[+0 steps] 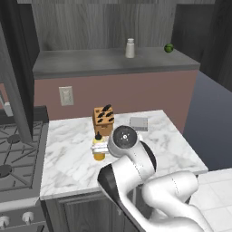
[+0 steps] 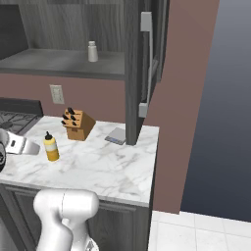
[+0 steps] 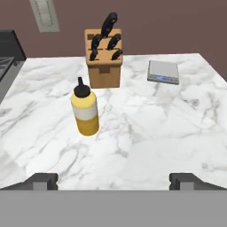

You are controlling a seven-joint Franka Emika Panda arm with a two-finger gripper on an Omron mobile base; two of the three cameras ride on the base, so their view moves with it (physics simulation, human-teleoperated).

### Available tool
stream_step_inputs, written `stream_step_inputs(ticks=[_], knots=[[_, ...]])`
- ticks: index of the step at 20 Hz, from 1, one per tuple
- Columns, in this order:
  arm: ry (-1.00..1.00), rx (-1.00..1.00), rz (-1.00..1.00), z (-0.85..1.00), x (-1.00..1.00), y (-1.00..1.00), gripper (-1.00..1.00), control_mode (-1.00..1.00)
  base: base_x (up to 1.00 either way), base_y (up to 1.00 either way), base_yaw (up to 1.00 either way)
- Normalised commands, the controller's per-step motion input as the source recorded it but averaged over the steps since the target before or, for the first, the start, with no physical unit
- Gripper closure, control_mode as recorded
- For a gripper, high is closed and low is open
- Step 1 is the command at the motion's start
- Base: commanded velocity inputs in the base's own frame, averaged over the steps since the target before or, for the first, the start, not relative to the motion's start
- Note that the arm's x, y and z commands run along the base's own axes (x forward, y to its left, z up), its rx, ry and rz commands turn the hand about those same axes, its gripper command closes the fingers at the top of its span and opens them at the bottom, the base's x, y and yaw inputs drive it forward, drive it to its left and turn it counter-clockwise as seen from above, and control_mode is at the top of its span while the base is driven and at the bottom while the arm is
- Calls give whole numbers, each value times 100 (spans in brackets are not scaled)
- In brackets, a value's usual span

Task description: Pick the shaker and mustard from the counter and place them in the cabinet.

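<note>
The yellow mustard with its dark nozzle stands upright on the white marble counter, just in front of the knife block. It also shows at the counter's near left, mustard and mustard. My gripper is open, its fingertips spread wide with nothing between them, and it hovers short of the bottle, which sits left of centre ahead. The pale grey shaker stands upright on the cabinet shelf above the counter; from the other side, shaker on the cabinet shelf.
A wooden knife block stands behind the mustard, with a flat grey square block to its right. The stove borders the counter's left. A small green ball lies at the shelf's right end. An open cabinet door hangs above the counter's right side.
</note>
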Motion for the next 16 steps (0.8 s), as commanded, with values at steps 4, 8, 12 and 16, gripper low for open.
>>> stream_step_inputs(ticks=[4,8,12,16], knots=[[0,0,-1,-47,67,37,-100,-100,0,0,0],[0,0,-5,-31,59,29,-100,-100,0,0,0],[3,0,-1,-2,18,3,-100,-100,0,0,0],[12,0,0,-1,43,0,-100,-100,0,0,0]])
